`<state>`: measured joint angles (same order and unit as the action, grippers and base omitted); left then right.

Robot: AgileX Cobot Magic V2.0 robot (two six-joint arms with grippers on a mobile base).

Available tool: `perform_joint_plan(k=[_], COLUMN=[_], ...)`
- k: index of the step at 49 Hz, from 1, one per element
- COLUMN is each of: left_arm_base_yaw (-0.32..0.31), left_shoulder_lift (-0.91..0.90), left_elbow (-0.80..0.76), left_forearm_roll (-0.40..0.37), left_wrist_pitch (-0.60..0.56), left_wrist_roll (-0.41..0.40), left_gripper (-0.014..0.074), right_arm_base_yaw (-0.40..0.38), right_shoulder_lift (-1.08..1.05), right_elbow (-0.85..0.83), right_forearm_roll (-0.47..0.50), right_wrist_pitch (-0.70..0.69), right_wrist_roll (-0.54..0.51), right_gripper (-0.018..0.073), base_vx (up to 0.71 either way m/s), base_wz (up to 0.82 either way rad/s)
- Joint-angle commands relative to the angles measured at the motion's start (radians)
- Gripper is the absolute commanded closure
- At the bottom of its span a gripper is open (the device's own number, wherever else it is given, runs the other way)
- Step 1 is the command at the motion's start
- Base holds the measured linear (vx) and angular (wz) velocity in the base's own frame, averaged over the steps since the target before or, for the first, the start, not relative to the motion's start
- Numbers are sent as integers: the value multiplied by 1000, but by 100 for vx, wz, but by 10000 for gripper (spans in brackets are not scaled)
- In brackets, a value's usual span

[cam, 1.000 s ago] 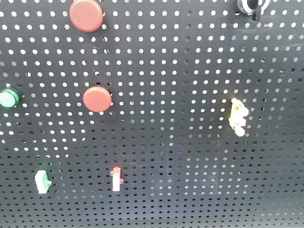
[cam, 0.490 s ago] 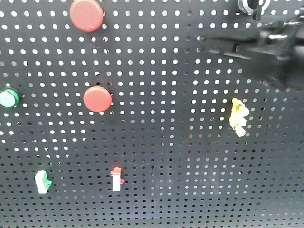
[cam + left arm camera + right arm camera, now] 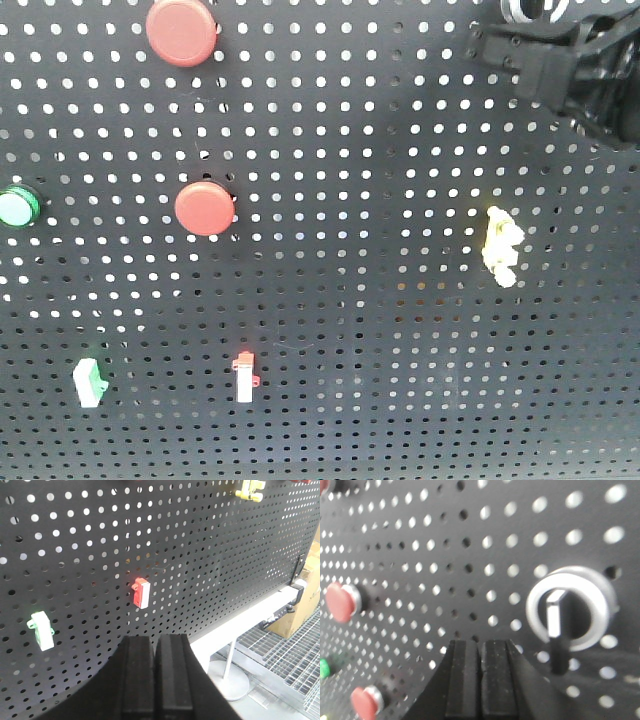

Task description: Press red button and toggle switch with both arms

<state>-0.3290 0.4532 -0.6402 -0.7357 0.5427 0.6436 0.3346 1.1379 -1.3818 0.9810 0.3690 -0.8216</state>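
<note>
Toggle switch (image 3: 555, 617) sits beside the right gripper (image 3: 481, 650) — jaws pressed together, likewise the left gripper (image 3: 155, 645) — so a push may miss.

A black perforated surface (image 3: 400, 400) fills the front view, bright light showing through its holes. In the left wrist view a white rail (image 3: 255, 612) runs along its lower edge, above a white stand (image 3: 227, 681) (round foot), a metal grating floor (image 3: 285, 656) and a cardboard box (image 3: 311, 587).
</note>
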Motion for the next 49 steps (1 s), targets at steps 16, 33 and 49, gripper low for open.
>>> perform_joint_plan(k=[16,33,49], left_arm_base_yaw=[-1,-1,-1], left_shoulder_lift=[6,6,6], left_elbow=[-26,-26,-26], left_forearm_roll=[-36,-36,-35], left_wrist_pitch=[-39,-36,-44], left_wrist_roll=[-8,-8,-7], left_gripper=[594,594,594], right_arm_base_yaw=[0,-32,-120], right_shoulder_lift=[14,14,-33], right_elbow=[-33,-33,-30], right_forearm_roll=[10,-88,-119], right_wrist_pitch=[-132,-153,-58], right_wrist_roll=[-3,20,37], right_gripper=[562,562,562], base_vx=[0,0,0], base_wz=[0,0,0])
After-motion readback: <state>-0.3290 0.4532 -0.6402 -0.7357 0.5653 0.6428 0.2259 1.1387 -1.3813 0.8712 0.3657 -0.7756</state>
